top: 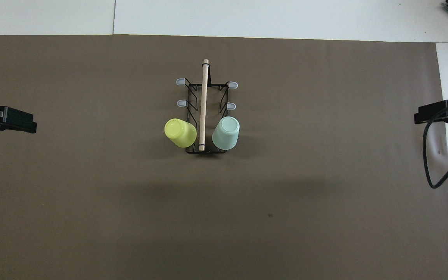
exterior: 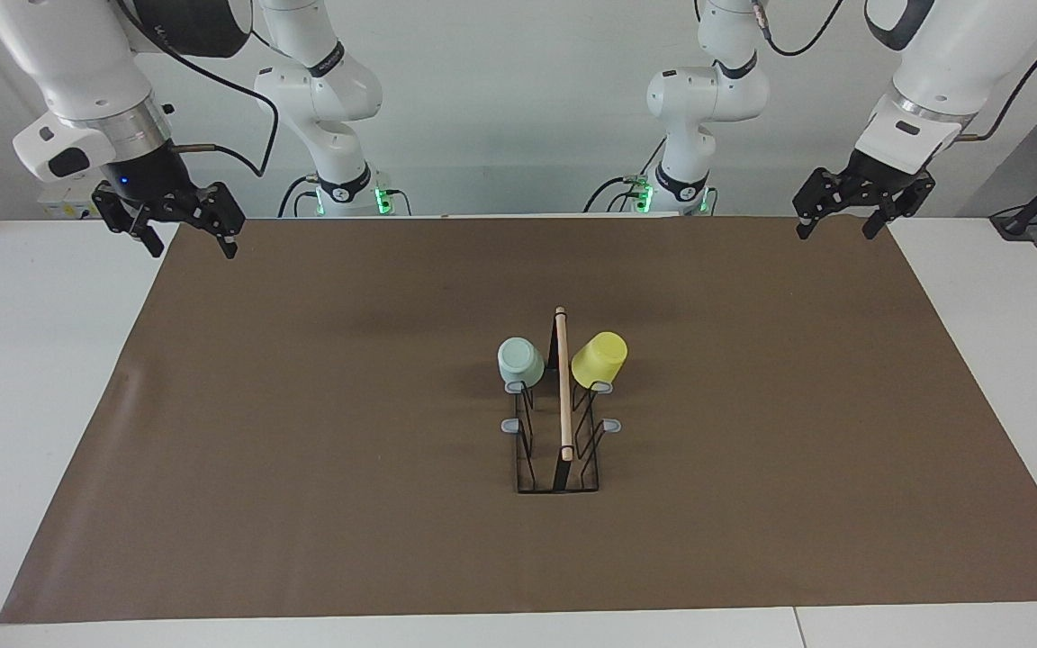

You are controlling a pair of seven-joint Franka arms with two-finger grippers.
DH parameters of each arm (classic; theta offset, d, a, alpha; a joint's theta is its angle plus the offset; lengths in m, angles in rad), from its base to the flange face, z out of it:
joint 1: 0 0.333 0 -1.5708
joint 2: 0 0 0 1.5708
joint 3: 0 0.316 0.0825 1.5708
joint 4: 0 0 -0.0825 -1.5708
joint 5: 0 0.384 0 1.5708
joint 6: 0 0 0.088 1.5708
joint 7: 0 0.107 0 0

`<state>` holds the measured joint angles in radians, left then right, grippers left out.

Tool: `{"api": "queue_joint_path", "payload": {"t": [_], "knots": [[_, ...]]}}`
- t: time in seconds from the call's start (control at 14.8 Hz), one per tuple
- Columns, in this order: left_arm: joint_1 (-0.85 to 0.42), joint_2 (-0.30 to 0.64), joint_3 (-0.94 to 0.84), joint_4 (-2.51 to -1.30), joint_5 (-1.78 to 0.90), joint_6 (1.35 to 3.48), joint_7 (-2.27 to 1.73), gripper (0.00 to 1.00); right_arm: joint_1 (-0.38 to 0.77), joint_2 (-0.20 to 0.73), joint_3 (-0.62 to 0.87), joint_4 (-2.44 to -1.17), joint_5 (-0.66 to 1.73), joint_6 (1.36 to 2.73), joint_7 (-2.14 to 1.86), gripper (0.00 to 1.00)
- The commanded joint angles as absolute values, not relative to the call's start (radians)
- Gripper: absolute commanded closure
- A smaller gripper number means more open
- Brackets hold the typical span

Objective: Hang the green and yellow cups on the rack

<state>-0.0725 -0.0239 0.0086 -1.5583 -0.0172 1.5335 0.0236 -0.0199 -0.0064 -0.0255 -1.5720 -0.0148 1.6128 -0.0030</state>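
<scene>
Green cup [exterior: 520, 362], yellow cup [exterior: 599, 357]: both hung upturned on rack [exterior: 563, 423] prongs, mat centre. My left claw [exterior: 861, 209] and right claw [exterior: 178, 220]: spread, empty, idle over mat sides. Nothing apparently remains.

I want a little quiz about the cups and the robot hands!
1. True or false: the yellow cup hangs on the rack.
2. How many grey prong tips on the rack are bare?
3. Which cup is on the rack's side toward the right arm's end of the table: A yellow, B green?

Key: 1 true. 2 four. 3 B, the green cup. Both the left gripper and right gripper wait open, apart from the rack.
</scene>
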Motion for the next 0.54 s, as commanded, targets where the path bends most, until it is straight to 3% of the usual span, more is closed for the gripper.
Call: {"api": "queue_joint_path", "payload": {"t": [0.0, 0.47], "knots": [[-0.086, -0.014, 0.026, -1.539, 0.000, 1.513, 0.055, 0.00, -0.023, -0.023, -0.018, -1.594, -0.017, 1.618, 0.021, 0.00], [-0.083, -0.015, 0.026, -1.546, 0.002, 1.506, 0.051, 0.00, -0.037, -0.011, -0.017, -1.582, -0.003, 1.567, 0.025, 0.00]]}}
